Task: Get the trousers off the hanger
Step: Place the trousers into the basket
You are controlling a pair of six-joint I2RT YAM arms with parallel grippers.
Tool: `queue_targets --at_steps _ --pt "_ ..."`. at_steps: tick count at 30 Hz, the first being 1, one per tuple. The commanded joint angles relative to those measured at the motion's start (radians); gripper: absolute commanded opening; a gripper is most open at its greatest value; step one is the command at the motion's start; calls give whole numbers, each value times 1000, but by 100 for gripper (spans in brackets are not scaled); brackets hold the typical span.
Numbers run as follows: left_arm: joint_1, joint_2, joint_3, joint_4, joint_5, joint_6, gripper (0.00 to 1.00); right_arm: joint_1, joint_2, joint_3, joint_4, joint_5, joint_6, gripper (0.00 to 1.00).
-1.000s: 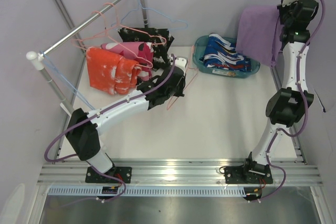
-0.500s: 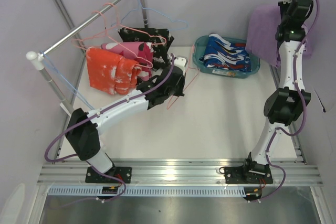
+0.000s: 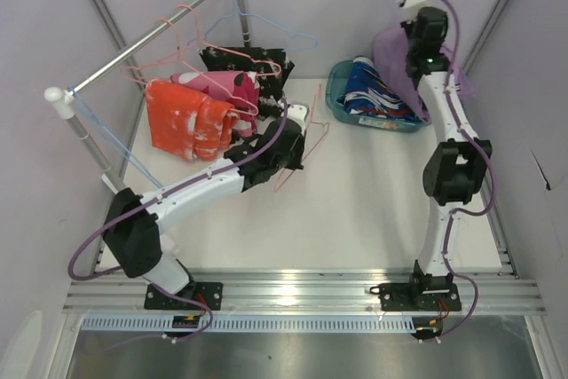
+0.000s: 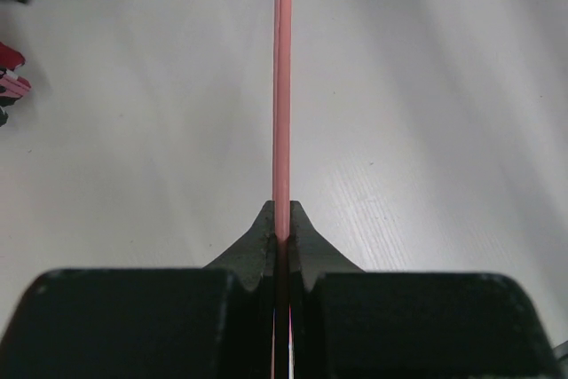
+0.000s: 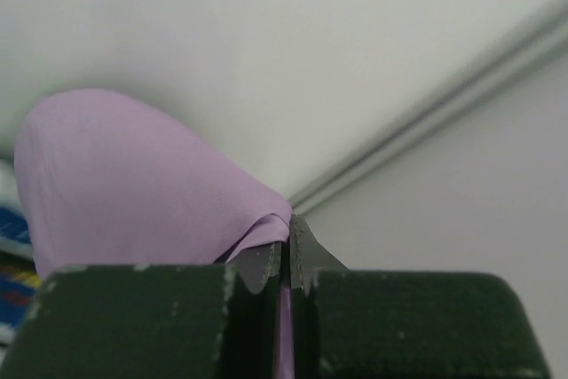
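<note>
**Item 1: right gripper** (image 5: 286, 230). The jaws are pressed together on a fold of the plain lavender trousers (image 5: 133, 175). A second ago I had this arm out by the right wall. It has since swung inward, and the cloth now hangs over the far side of the teal basket (image 3: 332, 86), above the blue-white-red trousers (image 3: 377, 95) already lying in it. I judge this pair off its hanger and ready to drop.

**Item 2: left gripper** (image 4: 282, 224). It is clamped on the bare pink hanger (image 4: 282, 86), low over the white table (image 3: 373, 201), and has barely shifted.

**Item 3: rail** (image 3: 133, 49). The orange trousers (image 3: 186, 117), pink-magenta trousers (image 3: 235, 86) and black speckled trousers (image 3: 248, 59) hang there on hangers. Three pairs are outstanding.
</note>
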Motion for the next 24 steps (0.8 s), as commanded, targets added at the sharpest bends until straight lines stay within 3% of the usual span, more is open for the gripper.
queue_targets --at_steps 1,11,14,18,24 --pt "20 -99 -24 54 3 6 0 104 14 -56 95 32 -55 0" --pt "38 -217 -138 85 22 20 0 196 -73 -265 23 -162 187 0" --pt "40 -237 -161 96 33 24 0 197 -96 -271 -87 -251 262 0" --pt "40 -269 -182 113 52 27 0 191 -154 -285 -253 -366 357 50" --pt "40 -288 -182 120 92 37 0 184 -315 -290 -402 -428 503 80"
